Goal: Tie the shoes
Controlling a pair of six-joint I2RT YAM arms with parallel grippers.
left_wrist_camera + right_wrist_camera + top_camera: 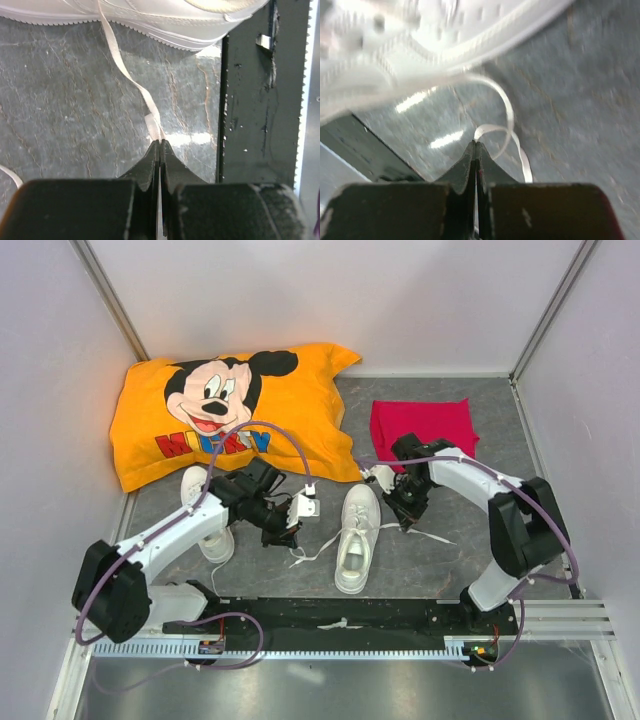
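Note:
One white shoe (356, 538) lies in the middle of the grey floor, toe toward the back, its laces untied. The second white shoe (197, 502) lies at the left, partly hidden under my left arm. My left gripper (292, 536) is just left of the middle shoe, shut on the end of its left lace (135, 85), which runs from the shoe (165, 20) down to the fingertips (159, 144). My right gripper (405, 522) is just right of the shoe, shut on the right lace (507, 110), which loops from the shoe (420, 45) to the gripper (476, 145).
An orange Mickey pillow (230, 410) lies at the back left and a red cloth (422, 425) at the back right. The black base rail (340, 615) runs along the near edge and shows in the left wrist view (250, 100). Walls close in on both sides.

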